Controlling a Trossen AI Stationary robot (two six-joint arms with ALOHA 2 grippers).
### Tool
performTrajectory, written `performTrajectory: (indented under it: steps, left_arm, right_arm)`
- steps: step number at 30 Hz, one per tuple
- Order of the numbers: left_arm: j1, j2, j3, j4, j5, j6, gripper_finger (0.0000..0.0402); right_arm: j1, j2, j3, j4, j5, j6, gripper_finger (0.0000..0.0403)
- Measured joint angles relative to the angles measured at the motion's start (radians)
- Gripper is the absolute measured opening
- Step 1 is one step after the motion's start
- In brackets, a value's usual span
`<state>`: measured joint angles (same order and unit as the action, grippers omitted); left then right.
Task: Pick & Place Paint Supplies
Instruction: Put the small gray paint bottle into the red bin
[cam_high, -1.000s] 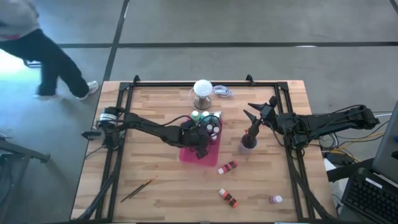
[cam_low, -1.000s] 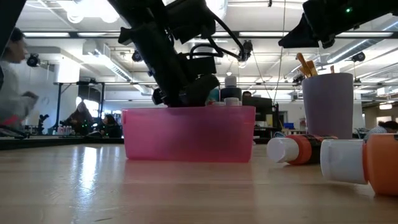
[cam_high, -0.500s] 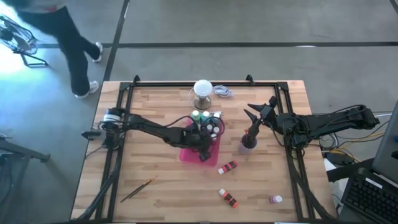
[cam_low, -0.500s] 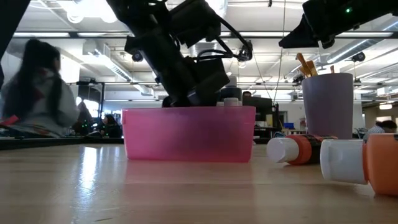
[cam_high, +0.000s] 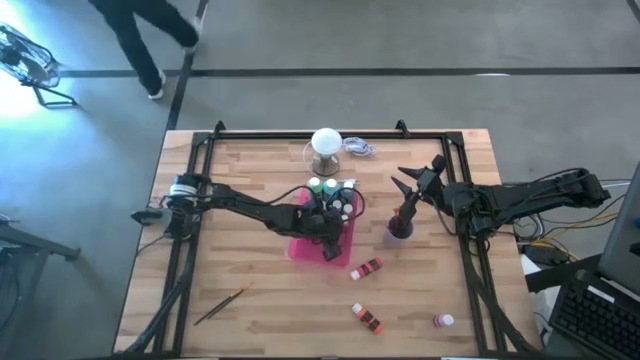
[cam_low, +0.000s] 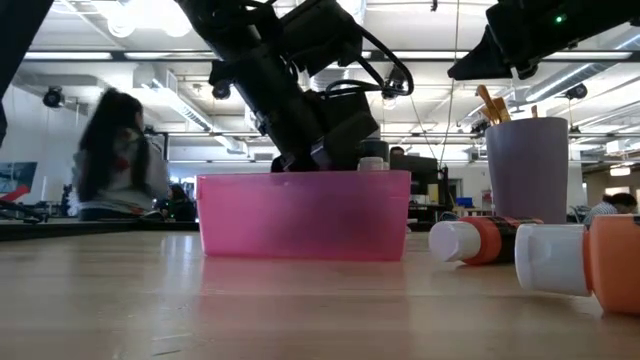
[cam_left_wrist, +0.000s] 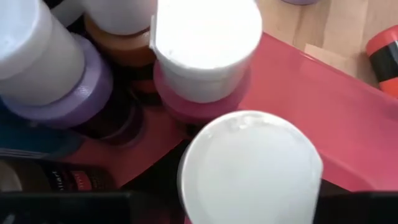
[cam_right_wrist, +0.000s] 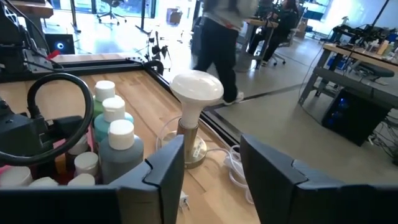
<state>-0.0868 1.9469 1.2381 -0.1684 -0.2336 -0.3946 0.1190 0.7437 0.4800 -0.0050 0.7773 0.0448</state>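
Left gripper (cam_high: 328, 224) is down in the flat pink rectangular tray (cam_high: 300, 247), its jaws seemingly clamped on a white-capped paint bottle (cam_left_wrist: 250, 167), though the fingers are mostly hidden. More capped bottles (cam_high: 338, 200) crowd the tray's far end. Right gripper (cam_high: 418, 180) hangs above the lilac cup (cam_high: 398, 231), jaws apart and empty. Orange bottles (cam_high: 367, 268) lie on the wooden bench (cam_high: 260, 310).

Open-plan robotics lab: concrete floor (cam_high: 400, 40), desks with monitors (cam_right_wrist: 364, 53), ceiling strip lights (cam_low: 130, 20), person (cam_low: 120, 155) passing.
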Motion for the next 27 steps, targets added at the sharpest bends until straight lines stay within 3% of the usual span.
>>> performTrajectory:
  steps: [10, 18, 27]
  left_arm:
    - [0.0, 0.0, 0.0, 0.0, 0.023, 0.001, 0.0156]
    - [0.0, -0.007, 0.002, -0.015, 0.033, 0.002, 0.0231]
    - [0.001, -0.073, 0.092, -0.298, 0.041, -0.063, 0.0248]
  right_arm:
    - [0.0, 0.0, -0.002, -0.022, 0.0, 0.012, 0.0176]
    - [0.0, 0.0, -0.002, -0.022, 0.0, 0.016, 0.0185]
    - [0.0, 0.0, -0.002, -0.023, -0.001, 0.016, 0.0163]
